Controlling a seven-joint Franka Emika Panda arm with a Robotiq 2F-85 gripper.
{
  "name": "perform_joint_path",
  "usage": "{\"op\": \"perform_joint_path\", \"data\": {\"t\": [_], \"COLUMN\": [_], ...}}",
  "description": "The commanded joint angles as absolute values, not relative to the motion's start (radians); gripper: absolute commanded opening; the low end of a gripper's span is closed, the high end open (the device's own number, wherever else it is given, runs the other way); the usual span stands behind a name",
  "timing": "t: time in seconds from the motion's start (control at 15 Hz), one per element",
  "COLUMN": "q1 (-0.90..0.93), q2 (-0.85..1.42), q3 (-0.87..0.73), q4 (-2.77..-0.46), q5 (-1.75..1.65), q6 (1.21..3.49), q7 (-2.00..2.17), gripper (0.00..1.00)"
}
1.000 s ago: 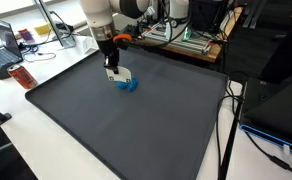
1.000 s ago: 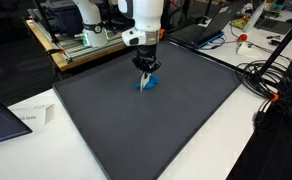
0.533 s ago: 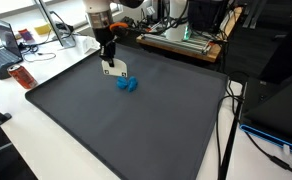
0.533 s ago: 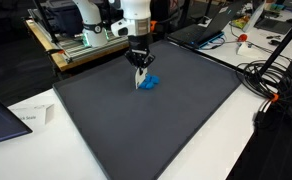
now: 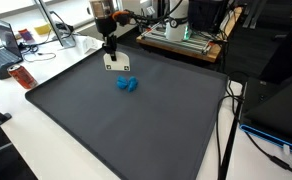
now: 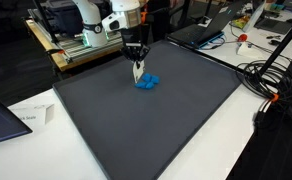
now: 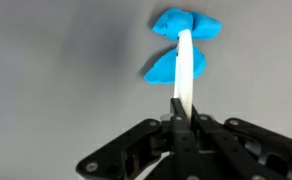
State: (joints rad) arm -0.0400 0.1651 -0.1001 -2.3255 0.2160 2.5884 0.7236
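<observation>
Hovering over the far part of the dark mat [image 5: 136,130], the gripper [image 5: 113,66] is shown w/ its black fingers [image 7: 187,75] nearly closed. A thin white scraper is seen between them, so it is read as closed on it. The blue object [image 5: 126,84] is seen lying on the mat, below the fingertips and apart from them in an ext. view. In the wrist view the obj. is made out as two lumpy lobes, partly covered by the thin white edge of the scraper, w/ the rest visible on both sides of it. The fingertips are seen clear of the mat. The mat is laid on a white table [image 6: 216,135], and cables [image 6: 271,80] are seen off its edge.
</observation>
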Motion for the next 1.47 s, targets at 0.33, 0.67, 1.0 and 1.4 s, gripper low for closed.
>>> {"op": "perform_joint_path", "data": {"t": [0.33, 0.67, 1.0, 1.4], "q1": [-0.057, -0.017, 0.061, 0.199], "q2": [0.076, 0.08, 0.094, 0.129], "q3": [-0.037, -0.021, -0.014, -0.16], "q4": [-2.398, -2.391, -2.377, -2.283], "q5": [0.599, 0.584, 0.426, -0.03], "q6": [2.595, 2.611, 2.712, 2.653], "q7": [0.418, 0.533, 0.851, 1.323], "gripper": [0.01, 0.01, 0.01, 0.01]}}
